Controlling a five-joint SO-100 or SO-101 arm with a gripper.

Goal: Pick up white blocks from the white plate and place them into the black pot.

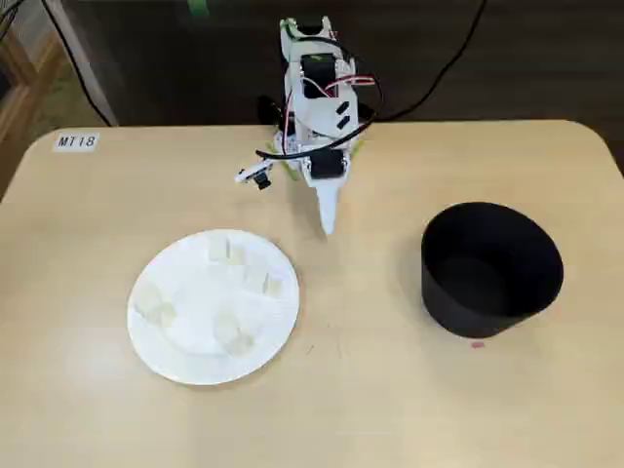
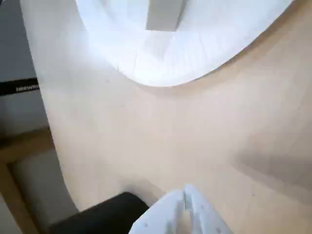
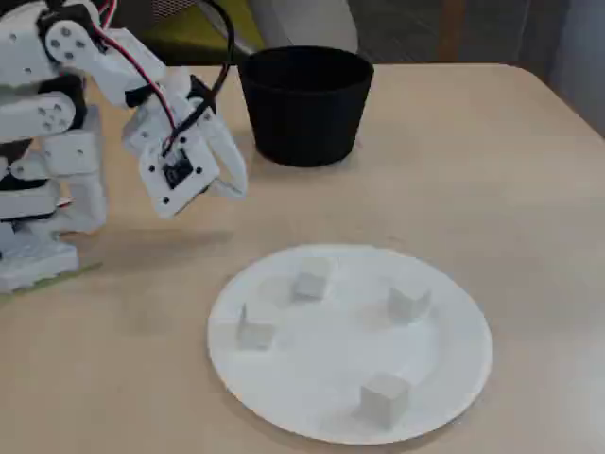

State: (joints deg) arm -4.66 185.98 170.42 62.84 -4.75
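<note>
Jaws pressed together, empty, over bare table (image 1: 390,390), apart from white blocks (image 3: 385,395) on white plate (image 3: 454,378).

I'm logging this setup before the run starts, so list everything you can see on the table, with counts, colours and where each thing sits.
white blocks: four clearly seen, off-white, all on the plate
white plate: one, white, round, on the table in front of the arm
black pot: one, matte black, apart from the plate; inside looks empty
label: one, white, table corner
table: one, light wood
gripper: one, white, jaws together, holding nothing, between plate and pot
</note>
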